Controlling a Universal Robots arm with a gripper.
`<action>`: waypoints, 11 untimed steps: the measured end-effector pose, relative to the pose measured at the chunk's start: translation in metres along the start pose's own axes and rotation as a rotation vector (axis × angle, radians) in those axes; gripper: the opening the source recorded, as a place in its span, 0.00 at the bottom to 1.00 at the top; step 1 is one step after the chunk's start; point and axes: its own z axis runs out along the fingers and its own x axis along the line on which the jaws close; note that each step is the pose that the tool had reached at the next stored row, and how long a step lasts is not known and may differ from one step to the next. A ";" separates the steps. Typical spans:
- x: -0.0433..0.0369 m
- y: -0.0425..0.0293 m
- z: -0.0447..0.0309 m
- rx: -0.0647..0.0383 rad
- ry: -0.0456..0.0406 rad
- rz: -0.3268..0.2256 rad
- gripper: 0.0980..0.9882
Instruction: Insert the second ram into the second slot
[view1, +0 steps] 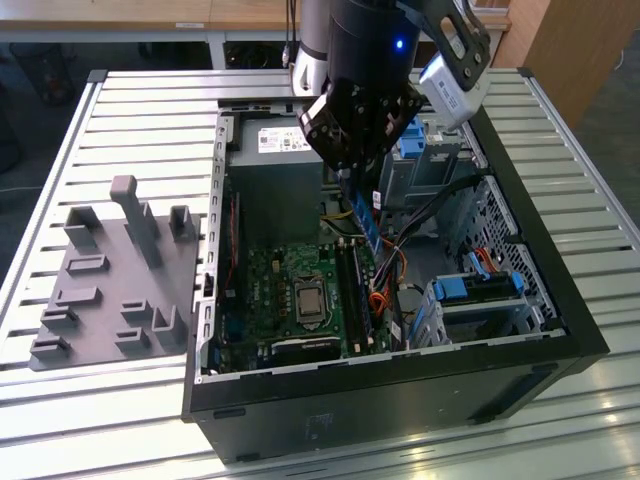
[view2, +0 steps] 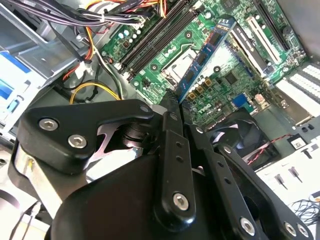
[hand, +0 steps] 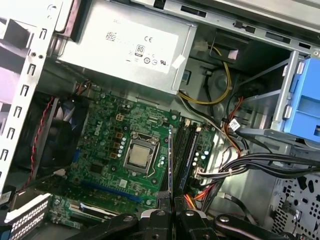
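Note:
My gripper (view1: 346, 176) hangs inside the open computer case, shut on the upper end of the second ram (view1: 362, 215), a thin blue stick pointing down toward the motherboard. In the second wrist view the ram (view2: 207, 50) runs out from the black fingers (view2: 170, 130) over the green board. In the first wrist view I see the ram (hand: 171, 160) edge-on, its lower end above the board beside the dark slots (hand: 189, 150). The slots (view1: 353, 285) lie right of the processor socket (view1: 305, 300). Which one is the second slot I cannot tell.
The black case (view1: 400, 390) lies open on a slatted metal table (view1: 140, 120). A grey power supply (hand: 125, 40) sits at the back and a fan (hand: 55, 135) beside the board. Cable bundles (hand: 250, 165) and blue drive bays (view1: 480, 290) crowd the exterior view's right. A grey fixture plate (view1: 110, 280) rests outside.

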 end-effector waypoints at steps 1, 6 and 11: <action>0.0000 0.0000 0.0000 0.000 -0.0002 0.006 0.04; 0.0000 0.0000 0.0000 0.000 -0.0010 0.033 0.04; 0.0000 0.0000 0.0000 0.001 -0.0018 0.064 0.04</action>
